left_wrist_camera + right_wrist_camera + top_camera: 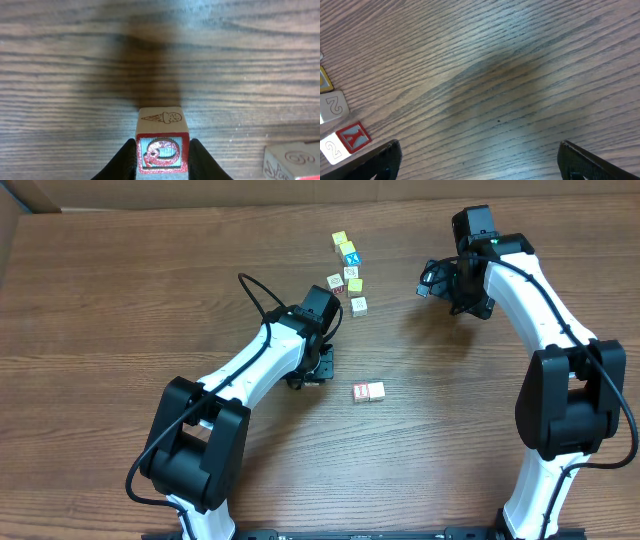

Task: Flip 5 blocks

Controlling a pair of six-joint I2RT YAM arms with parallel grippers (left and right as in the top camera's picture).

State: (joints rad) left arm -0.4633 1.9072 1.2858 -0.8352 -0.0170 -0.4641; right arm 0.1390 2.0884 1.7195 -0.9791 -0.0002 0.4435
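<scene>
My left pincer [161, 152] is clamped on the ice-cream block [161, 119]. Its two dark fingers [121, 161] press against opposite sides of this small cube. The cube's side face carries an ice-cream cone drawing, and the face turned toward my wrist camera has a red border around a red figure. I cannot tell whether the cube rests on the desk [150, 280] or hangs just above it, though a soft shadow lies on the wood beyond it. A neighbouring block [292, 160] with a pale face and a curly carving shows at the lower right edge of that view, apart from my fingers. From overhead, this pincer sits near the middle of the desk, left of a pair of blocks [368, 392] lying side by side and touching. Farther back is a loose cluster holding pale red-lettered blocks [358, 305], yellow-topped cubes [340, 239] and a blue-topped cube [349, 258]. My right pincer [432, 283] stands to the right of that cluster, apart from it. Its fingers are spread wide with only bare wood between them. At the left edge of its wrist view lie a red A block [354, 136] and a pale block marked 2 [334, 105].
</scene>
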